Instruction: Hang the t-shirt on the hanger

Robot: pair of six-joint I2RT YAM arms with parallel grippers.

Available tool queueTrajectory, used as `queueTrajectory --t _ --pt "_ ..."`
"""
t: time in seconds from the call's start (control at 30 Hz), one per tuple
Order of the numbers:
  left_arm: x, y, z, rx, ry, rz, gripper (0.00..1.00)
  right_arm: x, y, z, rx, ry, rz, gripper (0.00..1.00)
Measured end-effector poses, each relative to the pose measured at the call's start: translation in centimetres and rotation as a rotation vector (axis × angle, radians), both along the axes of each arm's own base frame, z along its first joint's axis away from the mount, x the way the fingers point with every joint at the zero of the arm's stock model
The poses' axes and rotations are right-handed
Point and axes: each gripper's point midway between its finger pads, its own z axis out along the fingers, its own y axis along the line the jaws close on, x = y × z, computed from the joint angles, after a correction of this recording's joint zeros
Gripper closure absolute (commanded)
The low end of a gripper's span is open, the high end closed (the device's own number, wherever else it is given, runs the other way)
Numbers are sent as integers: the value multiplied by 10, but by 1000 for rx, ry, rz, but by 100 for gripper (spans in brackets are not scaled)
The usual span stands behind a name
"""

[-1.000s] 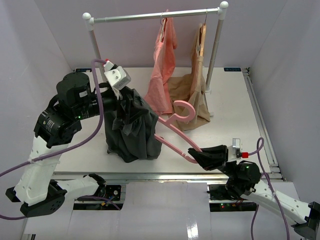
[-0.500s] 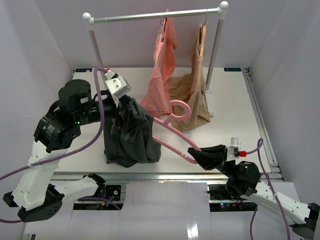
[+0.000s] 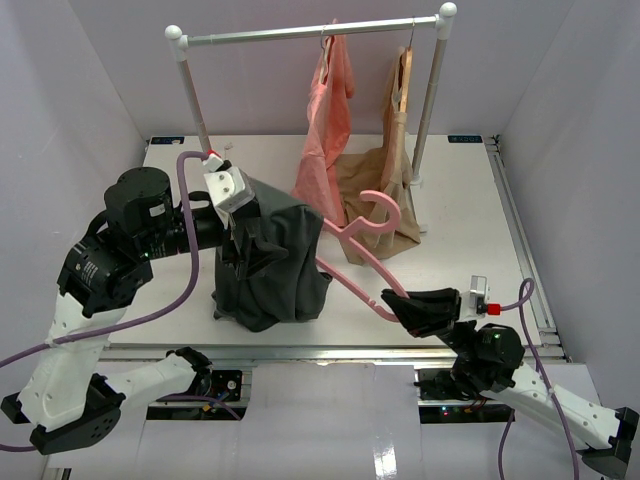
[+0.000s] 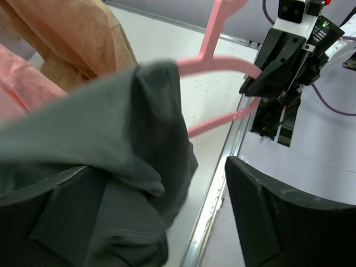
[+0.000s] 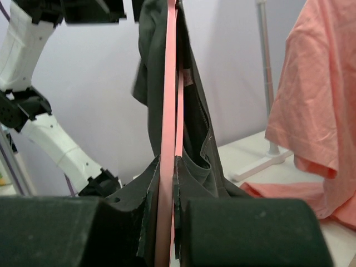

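Top external view showed the left gripper [image 3: 236, 215] raised over the white table [image 3: 460, 200], with the t-shirt [image 3: 272, 265] hanging from the hanger's arm beside it, a soft charcoal bundle falling in loose vertical folds. From the left wrist, its jaws stood well apart: the fabric hung beside one finger while the other finger [image 4: 278, 222] was bare. Behind the shirt, a crumpled salmon garment [image 3: 325, 140] hung from a metal rail [image 3: 310, 33] capped with white knobs. The hanger [image 4: 219, 62], slim glossy pink plastic with a curved hook, slanted from the shirt's right side down toward the near edge, one sloping arm tucked into the dark cloth. A limp tan garment [image 3: 385, 190] drooped from a wooden hanger [image 3: 404, 80] on the same rail, its hem pooled on the table. At right, the right gripper [image 3: 395, 302] was clamped on the pink hanger's other arm, its black fingers pressed tight against both faces of the thin strip in the right wrist view.
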Motion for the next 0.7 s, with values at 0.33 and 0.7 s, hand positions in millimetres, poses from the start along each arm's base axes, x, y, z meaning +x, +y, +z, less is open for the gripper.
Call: queueTrajectory --t 0.33,0.7 --pt "-7 4 -9 -9 119 38 2 10 -17 19 98 4 -78 92" --pt "-12 42 51 -138 -171 181 2 14 -9 2 22 18 -87 92"
